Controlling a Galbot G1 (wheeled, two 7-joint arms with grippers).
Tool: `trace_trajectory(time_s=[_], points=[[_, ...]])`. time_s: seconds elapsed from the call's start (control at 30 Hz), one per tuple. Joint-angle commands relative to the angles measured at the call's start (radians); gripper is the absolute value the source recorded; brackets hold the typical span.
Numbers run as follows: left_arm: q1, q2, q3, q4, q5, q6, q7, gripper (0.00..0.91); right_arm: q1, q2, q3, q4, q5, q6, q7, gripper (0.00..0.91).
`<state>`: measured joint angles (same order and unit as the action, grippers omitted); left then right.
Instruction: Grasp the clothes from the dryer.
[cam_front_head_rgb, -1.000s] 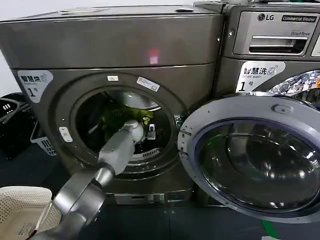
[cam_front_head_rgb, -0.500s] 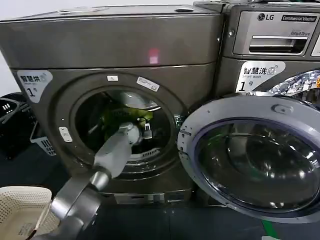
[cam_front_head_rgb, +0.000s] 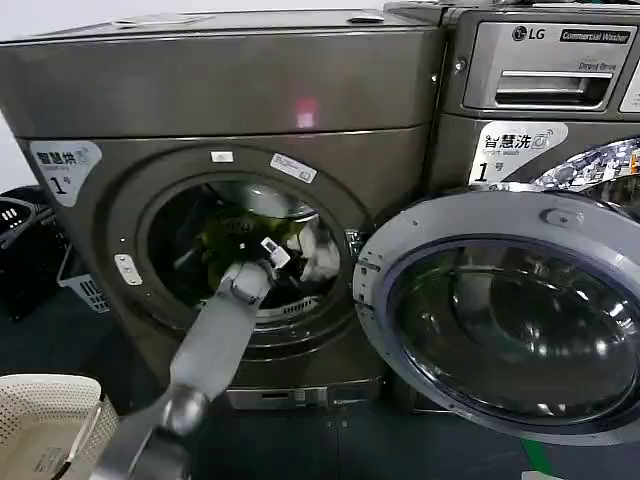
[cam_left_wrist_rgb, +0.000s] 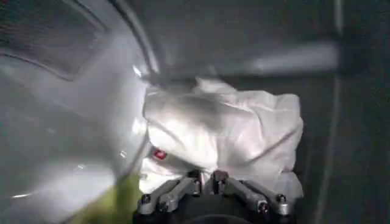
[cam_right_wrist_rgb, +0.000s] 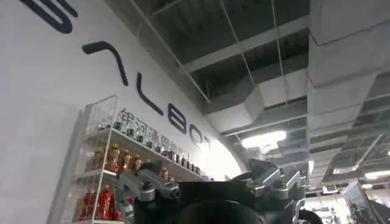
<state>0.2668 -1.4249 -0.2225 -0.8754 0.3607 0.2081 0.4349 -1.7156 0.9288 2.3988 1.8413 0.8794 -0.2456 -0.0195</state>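
Note:
The dryer (cam_front_head_rgb: 230, 100) stands at the left with its porthole open. My left arm reaches into the drum, where my left gripper (cam_front_head_rgb: 272, 250) is shut on a white piece of the clothes (cam_front_head_rgb: 316, 256). In the left wrist view the two fingertips (cam_left_wrist_rgb: 196, 178) pinch the crumpled white fabric (cam_left_wrist_rgb: 231, 131) right at the gripper (cam_left_wrist_rgb: 207, 179). The lime-green garment (cam_front_head_rgb: 222, 240) lies deeper in the drum behind the arm, and a corner of it (cam_left_wrist_rgb: 116, 204) shows beside the gripper. My right gripper (cam_right_wrist_rgb: 213, 182) is parked pointing up at the ceiling, jaws spread and holding nothing.
A round glass door (cam_front_head_rgb: 500, 310) hangs swung out to the right of the porthole, in front of the LG machine (cam_front_head_rgb: 540, 80). A cream basket (cam_front_head_rgb: 40, 420) sits at the lower left. A black basket (cam_front_head_rgb: 18, 235) and a white crate (cam_front_head_rgb: 85, 285) stand behind it.
The left gripper has shifted left and slightly up inside the drum. A white piece of clothing now hangs from it at the right of the porthole.

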Motion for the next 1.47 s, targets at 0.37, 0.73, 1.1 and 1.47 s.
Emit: trace_trajectory(time_s=[0.37,0.73,1.1,1.47], points=[[0.405,-0.047,-0.2,-0.492,-0.302,-0.276,-0.626,0.0,0.011,0.0,-0.001,0.012,0.005,0.032,0.006,0.907],[0.416,-0.043,-0.202,-0.498,-0.286,-0.265,-0.613,0.0,-0.002,-0.012,0.014,-0.005,0.006,0.056,0.014,0.907],[0.413,-0.041,-0.198,-0.491,-0.29,-0.254,-0.595,0.0,-0.001,-0.011,0.027,0.004,0.004,0.02,0.009,0.907],[0.402,-0.043,-0.194,-0.502,-0.317,-0.236,-0.58,0.0,0.001,-0.012,0.03,0.004,0.0,0.011,0.006,0.907]])
